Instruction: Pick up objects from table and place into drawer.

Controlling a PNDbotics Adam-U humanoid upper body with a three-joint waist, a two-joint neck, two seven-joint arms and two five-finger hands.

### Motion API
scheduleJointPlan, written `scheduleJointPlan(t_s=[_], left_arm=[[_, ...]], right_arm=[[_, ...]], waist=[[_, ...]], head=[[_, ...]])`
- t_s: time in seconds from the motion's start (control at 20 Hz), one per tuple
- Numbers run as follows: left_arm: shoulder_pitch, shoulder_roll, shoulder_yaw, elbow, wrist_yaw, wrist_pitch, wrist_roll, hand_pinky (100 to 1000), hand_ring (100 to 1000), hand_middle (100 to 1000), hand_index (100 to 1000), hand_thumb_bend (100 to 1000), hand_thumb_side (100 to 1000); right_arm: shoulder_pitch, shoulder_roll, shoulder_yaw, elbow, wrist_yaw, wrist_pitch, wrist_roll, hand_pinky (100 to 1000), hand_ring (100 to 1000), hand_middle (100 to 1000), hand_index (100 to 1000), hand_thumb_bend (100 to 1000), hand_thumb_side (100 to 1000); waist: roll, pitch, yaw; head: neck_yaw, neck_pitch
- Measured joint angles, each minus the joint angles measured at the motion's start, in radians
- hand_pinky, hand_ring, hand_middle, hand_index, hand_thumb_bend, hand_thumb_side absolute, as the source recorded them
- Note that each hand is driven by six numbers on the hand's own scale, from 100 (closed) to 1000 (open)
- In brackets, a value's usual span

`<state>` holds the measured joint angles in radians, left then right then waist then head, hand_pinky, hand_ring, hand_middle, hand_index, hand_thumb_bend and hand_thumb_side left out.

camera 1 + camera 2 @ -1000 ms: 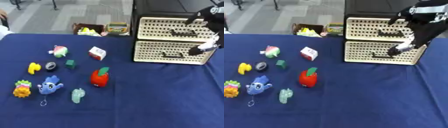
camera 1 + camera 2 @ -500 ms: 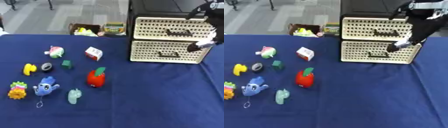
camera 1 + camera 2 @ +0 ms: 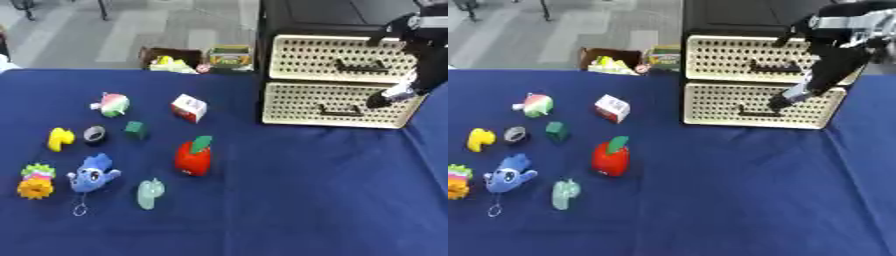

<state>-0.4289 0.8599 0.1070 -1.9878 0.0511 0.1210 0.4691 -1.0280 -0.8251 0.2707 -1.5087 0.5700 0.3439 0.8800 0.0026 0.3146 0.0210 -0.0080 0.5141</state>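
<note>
Fingers of the right hand are reaching down at the lower drawer, just right of its dark handle; whether they are apart or curled I cannot tell. Both drawers are sitting closed. Hooking that handle squarely and pulling straight outward looks like the sound approach. Toys are waiting well off to the hand's left, the red apple and white box nearest.
</note>
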Motion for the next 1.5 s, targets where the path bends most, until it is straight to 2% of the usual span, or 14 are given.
scheduleJointPlan(t_s=[0.65,1.0,1.5], left_arm=[[-0.003,0.0,-0.005,0.0,0.007,0.0,0.0,656,767,744,939,122,995],[-0.003,0.0,-0.005,0.0,0.014,-0.001,0.001,656,765,741,936,114,996],[-0.003,0.0,-0.005,0.0,0.019,-0.006,0.007,656,763,739,933,107,989]], right_arm=[[-0.072,0.03,0.02,0.146,0.038,-0.01,0.009,100,195,112,900,691,349],[-0.081,0.031,0.028,0.199,0.071,-0.023,0.013,100,193,109,895,702,330],[-0.073,0.038,0.069,0.257,0.07,-0.036,0.017,100,192,106,885,680,324]], waist=[[-0.015,0.01,0.011],[-0.018,0.013,0.016],[-0.018,0.017,0.016]], head=[[-0.004,-0.02],[-0.01,-0.032],[-0.015,-0.033]])
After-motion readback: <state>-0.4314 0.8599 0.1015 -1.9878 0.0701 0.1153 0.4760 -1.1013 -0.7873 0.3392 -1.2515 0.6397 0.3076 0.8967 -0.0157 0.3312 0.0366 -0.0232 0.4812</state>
